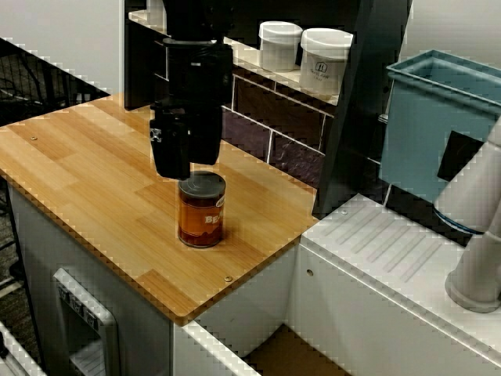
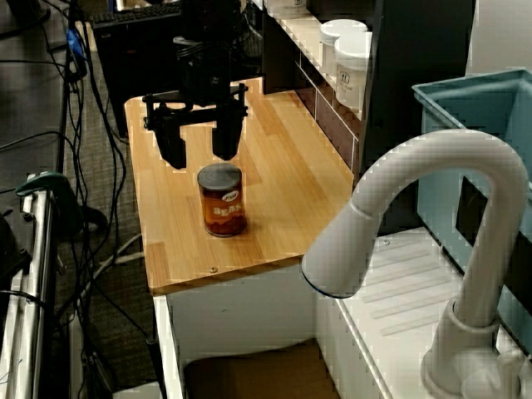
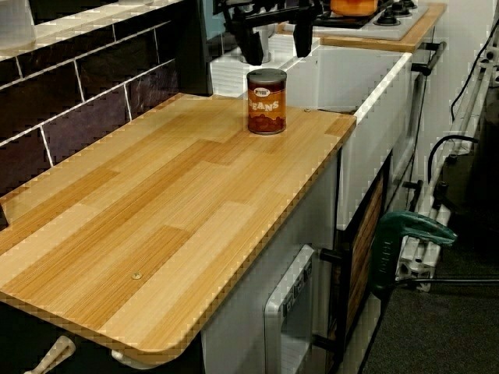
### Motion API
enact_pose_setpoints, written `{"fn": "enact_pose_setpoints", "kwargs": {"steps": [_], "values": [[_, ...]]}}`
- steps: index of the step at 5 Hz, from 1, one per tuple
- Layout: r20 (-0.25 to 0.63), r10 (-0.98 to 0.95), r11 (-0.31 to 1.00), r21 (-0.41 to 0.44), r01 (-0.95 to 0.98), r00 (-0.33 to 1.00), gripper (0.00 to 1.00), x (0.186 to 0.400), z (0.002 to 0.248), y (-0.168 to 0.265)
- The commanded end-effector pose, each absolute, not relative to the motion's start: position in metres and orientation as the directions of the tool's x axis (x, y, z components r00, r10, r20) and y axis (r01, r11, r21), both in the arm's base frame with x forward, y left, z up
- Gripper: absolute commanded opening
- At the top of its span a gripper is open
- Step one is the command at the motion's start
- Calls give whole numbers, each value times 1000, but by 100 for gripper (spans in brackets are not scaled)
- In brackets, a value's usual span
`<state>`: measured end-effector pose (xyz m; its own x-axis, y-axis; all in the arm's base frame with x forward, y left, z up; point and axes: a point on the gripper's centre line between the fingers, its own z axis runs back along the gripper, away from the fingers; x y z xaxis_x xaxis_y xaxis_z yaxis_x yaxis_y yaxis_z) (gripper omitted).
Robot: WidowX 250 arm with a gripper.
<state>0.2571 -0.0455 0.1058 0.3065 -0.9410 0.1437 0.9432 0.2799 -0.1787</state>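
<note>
At the sink end of the bench (image 1: 86, 157), your can (image 1: 201, 210) stands upright, near the front edge. Your fingers (image 2: 173, 143) hang just above it, spread wide and gripping nothing. The can sits roughly under the gap between them. White jars (image 1: 279, 45) stand on the shelf (image 1: 250, 59) behind.

The black gripper (image 1: 182, 171) is hovering just above a brown can (image 1: 201, 210), which is standing upright on the wooden tabletop (image 1: 86, 157).
</note>
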Motion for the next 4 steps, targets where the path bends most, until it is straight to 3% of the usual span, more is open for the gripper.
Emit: {"fn": "enact_pose_setpoints", "kwargs": {"steps": [1,4], "values": [[149,-929,323,-124,938,340,100,266,114,-70],[167,-900,392,-89,915,402,100,268,95,-89]]}}
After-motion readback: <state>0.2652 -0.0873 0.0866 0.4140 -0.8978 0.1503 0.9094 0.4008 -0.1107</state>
